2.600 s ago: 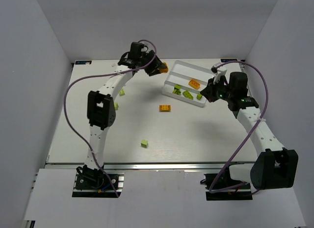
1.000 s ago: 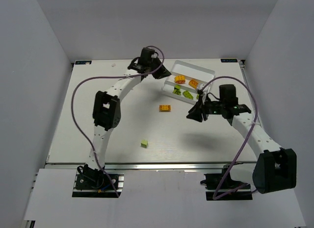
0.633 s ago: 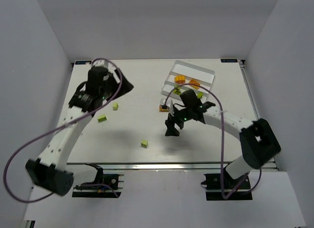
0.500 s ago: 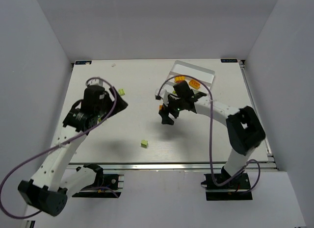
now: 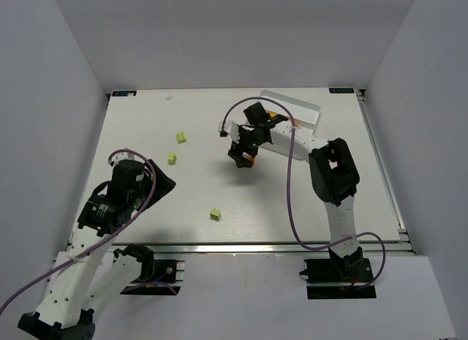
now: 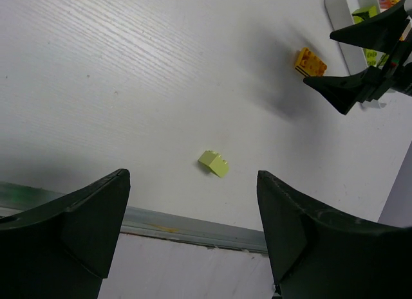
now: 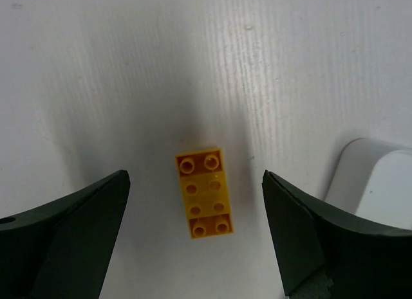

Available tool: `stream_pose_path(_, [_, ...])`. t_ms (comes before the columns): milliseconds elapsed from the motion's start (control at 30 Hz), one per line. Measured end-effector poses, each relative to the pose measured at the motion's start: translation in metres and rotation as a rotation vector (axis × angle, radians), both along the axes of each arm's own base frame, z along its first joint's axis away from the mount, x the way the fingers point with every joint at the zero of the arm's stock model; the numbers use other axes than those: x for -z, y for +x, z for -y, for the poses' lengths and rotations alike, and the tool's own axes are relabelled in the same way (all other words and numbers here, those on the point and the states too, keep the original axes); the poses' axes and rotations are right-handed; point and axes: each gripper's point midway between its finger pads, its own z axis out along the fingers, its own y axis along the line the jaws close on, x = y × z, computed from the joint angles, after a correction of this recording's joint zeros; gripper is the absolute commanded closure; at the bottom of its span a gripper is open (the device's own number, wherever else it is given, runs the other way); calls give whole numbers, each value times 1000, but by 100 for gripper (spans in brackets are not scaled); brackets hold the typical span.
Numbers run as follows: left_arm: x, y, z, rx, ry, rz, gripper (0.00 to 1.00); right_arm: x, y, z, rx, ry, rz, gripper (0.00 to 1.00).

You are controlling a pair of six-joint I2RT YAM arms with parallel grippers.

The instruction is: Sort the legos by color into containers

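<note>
**Top view.** The white tray (image 5: 301,106) lies in the upper middle of the frame, toward the right, partly covered by the right arm (image 5: 333,172). The right gripper (image 5: 241,156) hangs near the centre, just left of the tray and over an orange brick (image 5: 249,161). Its jaws cannot be read from here. On the table (image 5: 329,208) a lime-green brick (image 5: 180,137) lies left of centre in the upper half. A second green brick (image 5: 172,159) lies just below it, and a third green brick (image 5: 215,214) sits low in the middle. The left gripper (image 5: 162,183) is at the lower left, apart from all of them.

**Left wrist view.** The left gripper (image 6: 193,173) has its jaws wide apart and holds nothing. A lime-green brick (image 6: 214,163) lies on the table between the fingers (image 6: 71,228) and beyond them, untouched. At the upper right the orange brick (image 6: 310,62) lies just beside the right gripper (image 6: 351,64). The tray (image 6: 333,6) shows in the top right corner with a green piece and an orange piece inside.

**Right wrist view.** The right gripper (image 7: 195,173) has its jaws spread wide. The orange brick (image 7: 203,191) lies studs-up on the table midway between the fingers (image 7: 64,241), touching neither. A rounded corner of the tray (image 7: 373,183) shows at the right edge.
</note>
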Motion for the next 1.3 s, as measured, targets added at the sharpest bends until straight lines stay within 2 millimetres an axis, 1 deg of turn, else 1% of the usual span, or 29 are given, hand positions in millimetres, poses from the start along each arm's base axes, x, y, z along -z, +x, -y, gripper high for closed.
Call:
stream_pose_path(67, [3, -2, -1, -5, 5, -16, 11, 4, -8, 5, -25, -17, -29, 11])
stream_pose_path(133, [5, -3, -1, -7, 6, -27, 11, 6, -11, 9, -44, -25, -41, 11])
stream_pose_path(267, [7, -2, -1, -8, 9, -41, 11, 11, -10, 16, -68, -36, -42, 11])
stream_pose_path(333, [9, 0, 1, -6, 9, -48, 11, 18, -10, 18, -80, -47, -44, 12])
stream_pose_path(467, [12, 4, 3, -2, 11, -60, 11, 38, -7, 26, -84, -81, -61, 14])
stream_pose_path(500, [12, 5, 4, -1, 11, -63, 11, 43, -6, 27, -89, -88, -60, 18])
stream_pose_path(533, [13, 6, 4, 0, 11, -65, 11, 43, -4, 27, -88, -85, -56, 20])
stream_pose_path(567, [14, 7, 5, 1, 11, -68, 11, 43, -4, 28, -88, -87, -53, 23])
stream_pose_path(600, [15, 7, 5, 2, 12, -70, 11, 43, -3, 28, -90, -87, -49, 32])
stream_pose_path(633, [17, 7, 5, 2, 13, -73, 11, 43, -2, 28, -94, -88, -45, 37])
stream_pose_path(667, [18, 6, 5, 2, 14, -77, 11, 43, -1, 29, -97, -88, -40, 45])
stream_pose_path(700, [19, 6, 5, 2, 15, -79, 11, 43, -1, 29, -100, -87, -38, 64])
stream_pose_path(767, [22, 6, 5, 1, 16, -84, 11, 43, 0, 30, -107, -84, -35, 77])
stream_pose_path(800, [24, 6, 5, 1, 18, -88, 11, 43, -1, 31, -104, -81, -43, 87])
stream_pose_path(900, [34, 6, 4, -1, 27, -109, 10, 41, -3, 33, -110, -70, -61, 96])
stream_pose_path(967, [44, 6, 3, -6, 43, -137, 10, 37, -3, 36, -83, -50, -98, 98])
stream_pose_path(1000, [48, 7, 3, -8, 52, -152, 10, 32, -1, 39, -57, -38, -116, 99])
stream_pose_path(1067, [59, 11, 2, -14, 77, -188, 10, 17, 15, 47, 16, 1, -126, 98])
stream_pose_path(1133, [70, 16, 0, -18, 108, -224, 10, -5, 36, 65, 114, 42, -112, 97])
stream_pose_path(1200, [79, 20, -1, -18, 140, -257, 10, -28, 58, 89, 213, 75, -74, 97])
stream_pose_path(1300, [92, 24, -5, -11, 195, -299, 10, -58, 85, 127, 341, 98, -4, 96])
